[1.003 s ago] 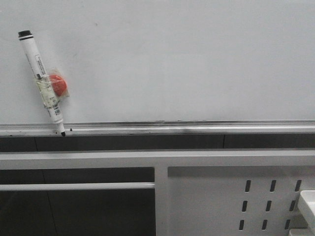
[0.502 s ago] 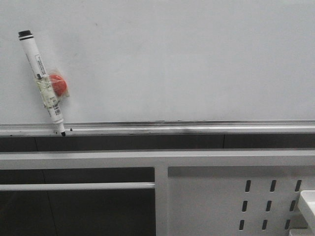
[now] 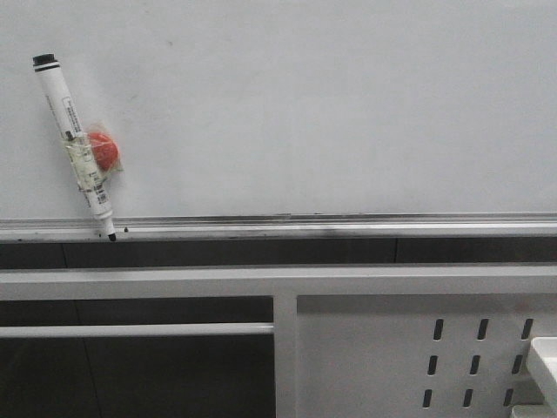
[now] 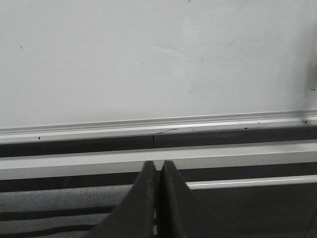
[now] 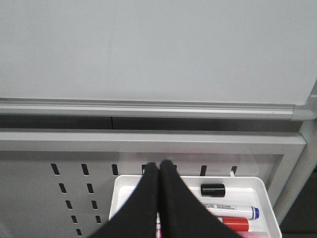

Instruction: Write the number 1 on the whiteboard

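The whiteboard (image 3: 331,104) fills the upper front view, with its silver ledge (image 3: 348,228) along the lower edge. No number 1 stroke shows on it in any view. A white marker pen (image 3: 77,148) with a black end leans against the board at the left, tip down on the ledge, with a red round piece (image 3: 106,152) taped to it. Neither gripper shows in the front view. My left gripper (image 4: 158,164) is shut and empty, facing the board (image 4: 148,59). My right gripper (image 5: 159,163) is shut and empty, low in front of the board (image 5: 148,49).
A white perforated metal panel (image 3: 392,348) stands below the ledge at the right. A white tray (image 5: 247,184) hangs on it under my right gripper, holding a black cap (image 5: 213,190), a blue-capped marker (image 5: 233,212) and a red marker (image 5: 233,224). White frame bars (image 3: 139,283) run below the board.
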`<act>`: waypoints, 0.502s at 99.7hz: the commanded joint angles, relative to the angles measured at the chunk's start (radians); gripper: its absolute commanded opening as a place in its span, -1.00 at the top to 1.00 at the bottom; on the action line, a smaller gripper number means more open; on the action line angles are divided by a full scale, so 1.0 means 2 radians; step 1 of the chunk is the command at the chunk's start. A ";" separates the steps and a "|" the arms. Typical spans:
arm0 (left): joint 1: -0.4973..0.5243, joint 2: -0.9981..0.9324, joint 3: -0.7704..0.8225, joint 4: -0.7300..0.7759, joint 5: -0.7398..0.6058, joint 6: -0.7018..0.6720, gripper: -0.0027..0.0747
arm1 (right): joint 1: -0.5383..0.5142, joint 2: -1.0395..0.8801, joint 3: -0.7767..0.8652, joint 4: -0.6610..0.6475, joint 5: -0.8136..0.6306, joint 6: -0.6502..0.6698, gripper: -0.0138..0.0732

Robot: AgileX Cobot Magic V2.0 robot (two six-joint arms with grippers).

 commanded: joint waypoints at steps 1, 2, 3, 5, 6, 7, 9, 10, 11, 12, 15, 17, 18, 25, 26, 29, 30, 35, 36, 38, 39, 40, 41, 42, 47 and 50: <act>0.001 -0.011 0.018 -0.001 -0.044 -0.001 0.98 | -0.004 -0.009 0.007 -0.011 -0.012 0.000 0.84; 0.001 -0.011 0.018 -0.001 -0.045 -0.001 0.98 | -0.004 -0.009 0.007 -0.011 -0.012 0.000 0.84; 0.001 -0.011 0.018 -0.001 -0.046 -0.001 0.98 | -0.004 -0.009 0.007 -0.011 -0.012 0.000 0.84; 0.001 -0.011 0.018 -0.001 -0.049 -0.001 0.98 | -0.004 -0.009 0.007 -0.011 -0.012 0.000 0.84; 0.001 -0.011 0.018 -0.001 -0.049 -0.001 0.98 | -0.004 -0.009 0.007 -0.011 -0.012 0.000 0.84; 0.001 -0.011 0.018 -0.002 -0.052 -0.001 0.98 | -0.004 -0.009 0.007 -0.011 -0.012 0.000 0.84; 0.001 -0.011 0.018 -0.004 -0.058 -0.001 0.98 | -0.004 -0.009 0.007 -0.011 -0.012 0.000 0.84; 0.001 -0.011 0.018 -0.006 -0.060 -0.001 0.98 | -0.004 -0.009 0.007 -0.011 -0.012 0.000 0.84; 0.001 -0.011 0.018 -0.011 -0.066 -0.001 0.98 | -0.004 -0.009 0.007 -0.012 -0.014 0.000 0.84; 0.001 -0.011 0.018 -0.014 -0.070 -0.001 0.98 | -0.004 -0.009 0.007 -0.013 -0.016 0.000 0.84; 0.001 -0.011 0.018 -0.036 -0.092 -0.001 0.98 | -0.004 -0.009 0.007 -0.022 -0.034 0.000 0.84; 0.001 -0.011 0.017 -0.055 -0.109 -0.001 0.98 | -0.004 -0.009 0.007 -0.023 -0.047 0.000 0.84; 0.001 -0.011 0.017 -0.062 -0.115 -0.001 0.98 | -0.004 -0.009 0.007 -0.021 -0.061 0.000 0.84; 0.001 -0.011 0.016 -0.124 -0.178 -0.001 0.98 | -0.004 -0.009 0.007 0.001 -0.150 0.000 0.84; 0.001 -0.011 0.016 -0.129 -0.189 -0.001 0.98 | -0.004 -0.009 0.007 0.003 -0.159 0.000 0.84; 0.001 -0.011 0.016 -0.144 -0.203 -0.001 0.98 | -0.004 -0.009 0.007 0.005 -0.199 0.000 0.84; 0.001 -0.011 0.016 -0.147 -0.210 -0.001 0.98 | -0.004 -0.009 0.007 0.005 -0.206 0.000 0.84; 0.001 -0.011 0.016 -0.151 -0.229 -0.001 0.98 | -0.004 -0.009 0.007 0.005 -0.253 0.000 0.84; 0.001 -0.011 0.016 -0.150 -0.233 -0.001 0.98 | -0.004 -0.009 0.007 0.005 -0.265 0.000 0.84; 0.001 -0.011 0.016 -0.149 -0.236 -0.001 0.98 | -0.004 -0.009 0.007 0.005 -0.276 0.000 0.84; 0.001 -0.011 0.016 -0.149 -0.237 -0.001 0.98 | -0.004 -0.009 0.007 0.005 -0.286 0.000 0.84; 0.001 -0.011 0.016 -0.149 -0.238 -0.001 0.98 | -0.004 -0.009 0.007 0.005 -0.291 0.000 0.84; 0.001 -0.011 0.016 -0.149 -0.239 -0.001 0.98 | -0.004 -0.009 0.007 0.005 -0.300 0.000 0.84; 0.001 -0.011 0.016 -0.149 -0.240 -0.001 0.98 | -0.004 -0.009 0.007 0.005 -0.309 0.000 0.84; 0.001 -0.011 0.016 -0.149 -0.249 -0.001 0.98 | -0.004 -0.009 0.007 0.005 -0.339 0.000 0.84; 0.001 -0.011 0.016 -0.149 -0.249 -0.001 0.98 | -0.004 -0.009 0.007 0.005 -0.361 0.000 0.84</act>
